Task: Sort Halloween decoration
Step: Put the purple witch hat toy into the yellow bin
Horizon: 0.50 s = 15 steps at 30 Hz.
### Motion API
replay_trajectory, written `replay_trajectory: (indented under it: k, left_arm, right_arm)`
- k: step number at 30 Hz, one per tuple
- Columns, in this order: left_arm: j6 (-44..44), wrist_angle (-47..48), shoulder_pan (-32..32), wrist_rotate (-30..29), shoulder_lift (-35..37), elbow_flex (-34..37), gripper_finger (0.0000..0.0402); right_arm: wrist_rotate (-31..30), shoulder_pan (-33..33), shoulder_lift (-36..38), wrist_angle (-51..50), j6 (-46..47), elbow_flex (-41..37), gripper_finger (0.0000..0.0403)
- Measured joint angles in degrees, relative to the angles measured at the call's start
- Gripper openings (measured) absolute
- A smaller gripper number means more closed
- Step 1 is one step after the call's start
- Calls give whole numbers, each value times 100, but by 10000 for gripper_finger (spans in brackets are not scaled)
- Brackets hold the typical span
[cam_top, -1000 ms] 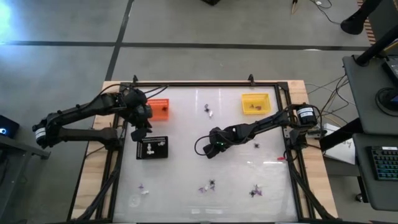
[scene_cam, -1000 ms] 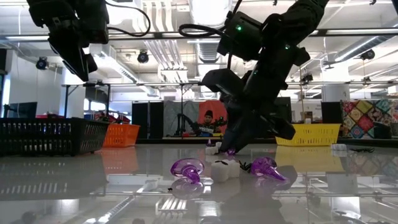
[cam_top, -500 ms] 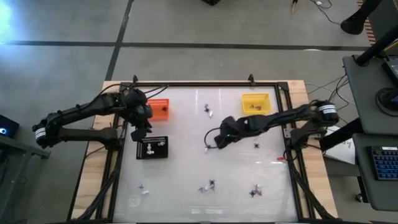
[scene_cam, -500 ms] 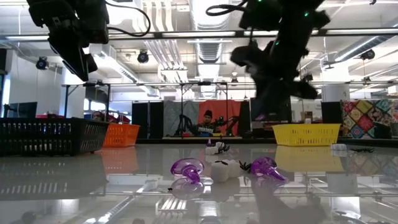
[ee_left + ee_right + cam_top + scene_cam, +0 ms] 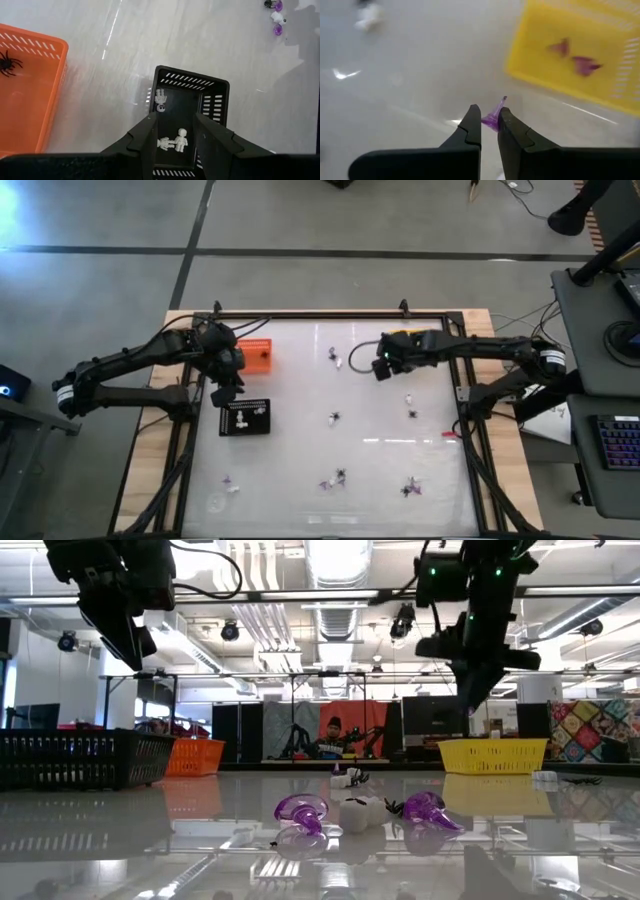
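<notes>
You're partway: right gripper (image 5: 489, 122) pinches a purple trinket (image 5: 493, 117) near the yellow tray (image 5: 410, 340), left gripper (image 5: 172, 134) hangs open over the black tray (image 5: 218, 97) w/ white figures; loose trinkets (image 5: 338, 477) remain on table.

Purple trinket (image 5: 493, 119) pinched between right gripper (image 5: 489, 131) fingers: upper tip and much of the wider lower part exposed between the fingers. Yellow tray (image 5: 580, 60) blurred, cut off at frame edge; two purple pieces (image 5: 575, 56) inside, shapes indistinct. White blob (image 5: 369, 17) blurred, not identifiable. Orange tray (image 5: 27, 90) cut off at frame edge. Black tray (image 5: 190, 117) partly hidden behind left gripper (image 5: 175, 135) fingers. Scattered trinkets (image 5: 340, 477) in high view too small to classify. Right gripper fingertips in high view not discernible.
</notes>
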State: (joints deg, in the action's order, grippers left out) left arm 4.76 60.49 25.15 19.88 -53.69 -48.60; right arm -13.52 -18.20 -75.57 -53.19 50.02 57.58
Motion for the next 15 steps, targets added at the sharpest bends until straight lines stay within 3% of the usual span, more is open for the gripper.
replay_trajectory:
  k: [15]
  left_arm:
    - [-596, 96, 1, 0, 1, 0, 109]
  right_arm:
    - [399, -1953, -374, -217, -1630, -7, 33]
